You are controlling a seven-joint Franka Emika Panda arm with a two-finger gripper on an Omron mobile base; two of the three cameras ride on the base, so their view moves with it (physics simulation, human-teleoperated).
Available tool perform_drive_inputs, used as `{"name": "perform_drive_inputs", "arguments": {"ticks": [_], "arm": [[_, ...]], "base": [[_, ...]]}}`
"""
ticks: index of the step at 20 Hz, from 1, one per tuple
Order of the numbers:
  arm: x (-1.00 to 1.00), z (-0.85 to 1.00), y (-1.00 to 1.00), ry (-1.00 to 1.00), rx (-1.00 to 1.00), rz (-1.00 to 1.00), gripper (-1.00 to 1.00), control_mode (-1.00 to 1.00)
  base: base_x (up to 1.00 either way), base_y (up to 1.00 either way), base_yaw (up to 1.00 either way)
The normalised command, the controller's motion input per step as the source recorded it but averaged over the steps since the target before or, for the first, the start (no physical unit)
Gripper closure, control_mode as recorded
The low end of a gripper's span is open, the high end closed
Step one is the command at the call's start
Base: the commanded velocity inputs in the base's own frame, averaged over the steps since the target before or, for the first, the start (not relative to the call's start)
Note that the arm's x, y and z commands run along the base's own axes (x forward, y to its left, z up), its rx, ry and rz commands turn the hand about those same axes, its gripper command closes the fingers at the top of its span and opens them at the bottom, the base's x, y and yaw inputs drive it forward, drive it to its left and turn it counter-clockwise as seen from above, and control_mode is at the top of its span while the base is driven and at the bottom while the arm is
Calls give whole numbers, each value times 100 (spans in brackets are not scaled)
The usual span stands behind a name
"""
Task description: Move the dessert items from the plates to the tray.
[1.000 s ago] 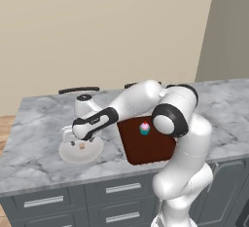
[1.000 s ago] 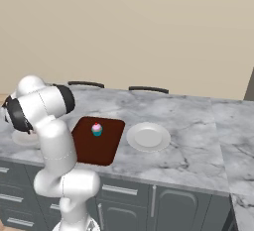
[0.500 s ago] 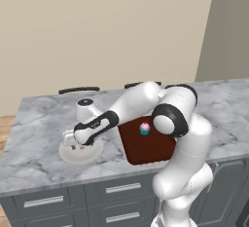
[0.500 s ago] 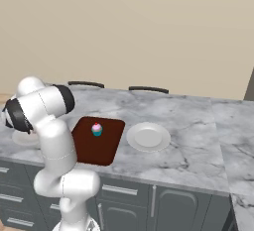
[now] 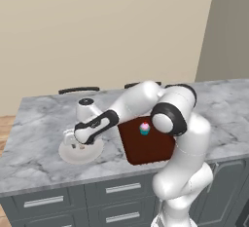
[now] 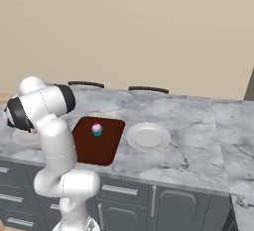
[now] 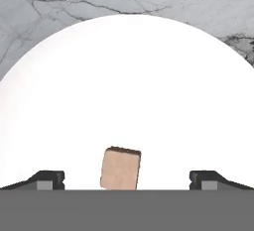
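On the marble counter [image 5: 34,145] we list: tray [image 5: 151,145] — dark brown, carrying the cupcake [image 5: 144,128] already; one bare plate [image 6: 148,137] on its far side; and a second plate [image 5: 78,154] on the near side, with the small tan morsel [image 7: 120,168] lying on it. Over the last second the arm has sunk closer onto that second plate, so the gripper [image 7: 126,179] now brackets the morsel, jaws spread fully wide and holding nothing. We judge this to be the approach to the last pickup — the morsel sits between the fingertips [image 7: 48,179], slightly tilted, awaiting the close.
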Motion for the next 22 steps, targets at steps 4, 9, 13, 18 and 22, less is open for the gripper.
{"name": "perform_drive_inputs", "arguments": {"ticks": [4, 9, 13, 18, 22], "arm": [[24, 0, 0, 0, 0, 0, -100, -100], [-13, 0, 3, 0, 0, 0, -100, -100], [-8, -15, 3, 0, 0, 0, -100, -100], [5, -23, 0, 0, 0, 0, -100, -100], [1, -7, 0, 0, 0, 0, -100, -100]], "base": [[0, 0, 0], [0, 0, 0], [0, 0, 0], [0, 0, 0], [0, 0, 0]]}}
